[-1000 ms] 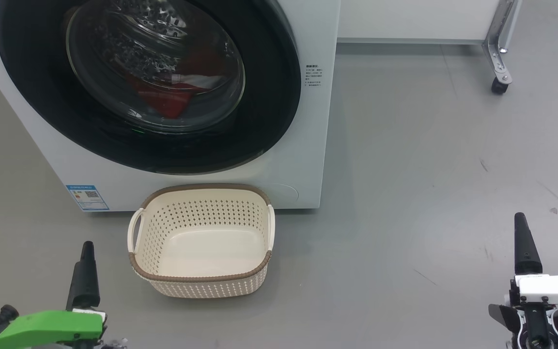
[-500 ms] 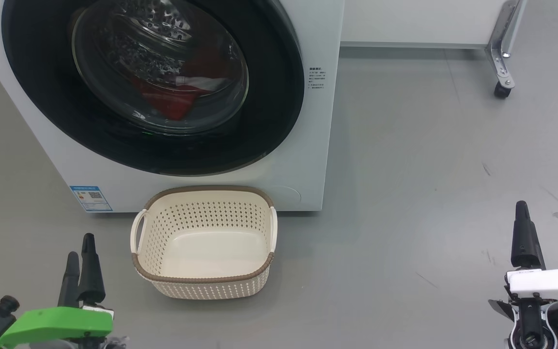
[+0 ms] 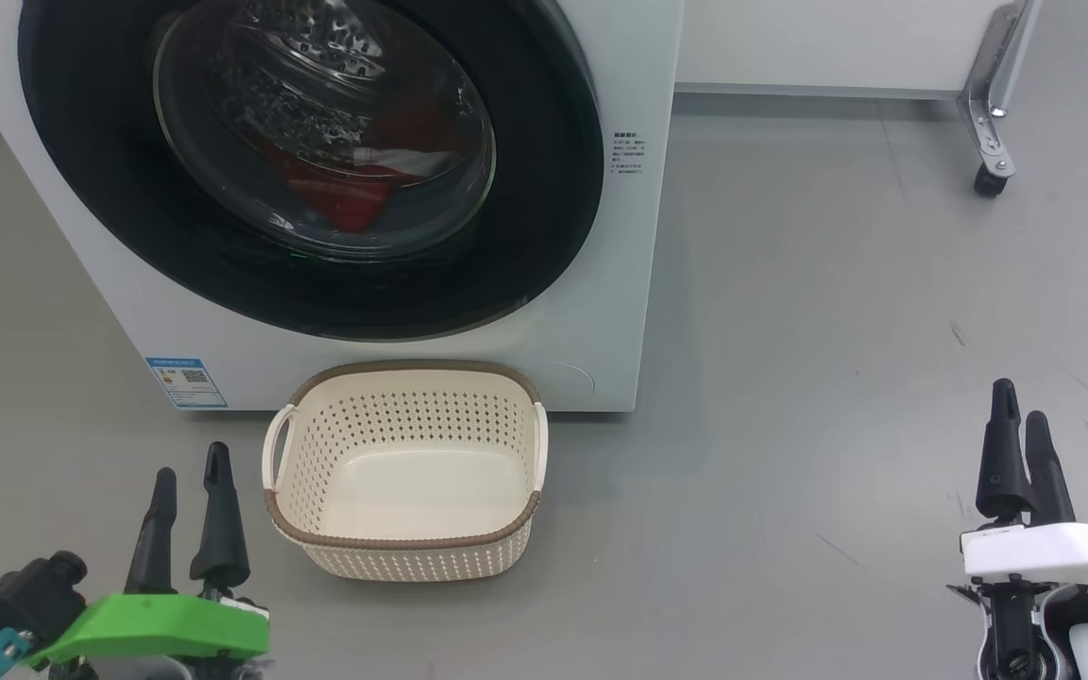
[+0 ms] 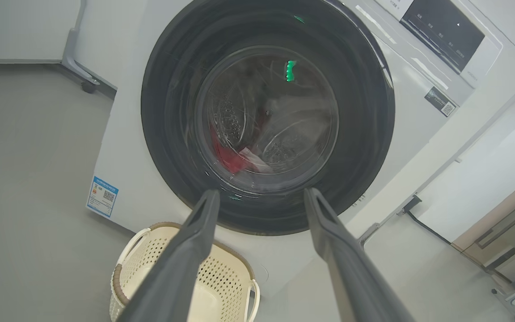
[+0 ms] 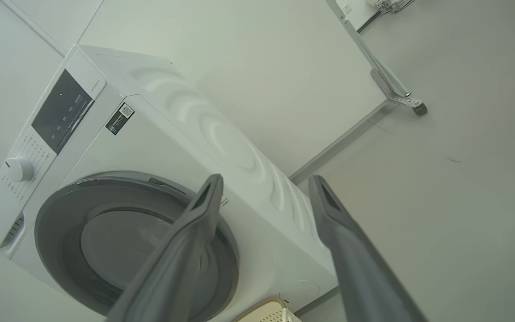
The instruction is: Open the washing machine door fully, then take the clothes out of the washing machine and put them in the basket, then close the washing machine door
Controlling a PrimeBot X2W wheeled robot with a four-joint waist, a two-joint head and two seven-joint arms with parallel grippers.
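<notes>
White washing machine [image 3: 620,283]; glossy black rim on its door [image 3: 544,208]; red clothes [image 3: 336,194] behind glass; cream perforated basket [image 3: 412,562], brown woven rim, at six o'clock; grey floor [image 3: 837,331].

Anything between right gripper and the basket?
Nothing: the head view shows bare grey floor between the right gripper and the basket.

Ahead of the left tool [image 4: 261,192], the clothes [image 4: 228,156] blur behind the glass of the washing machine door [image 4: 365,112]; its finger hides part of the basket [image 4: 228,279]. Print on the blue label [image 4: 102,196] is too small to read.
</notes>
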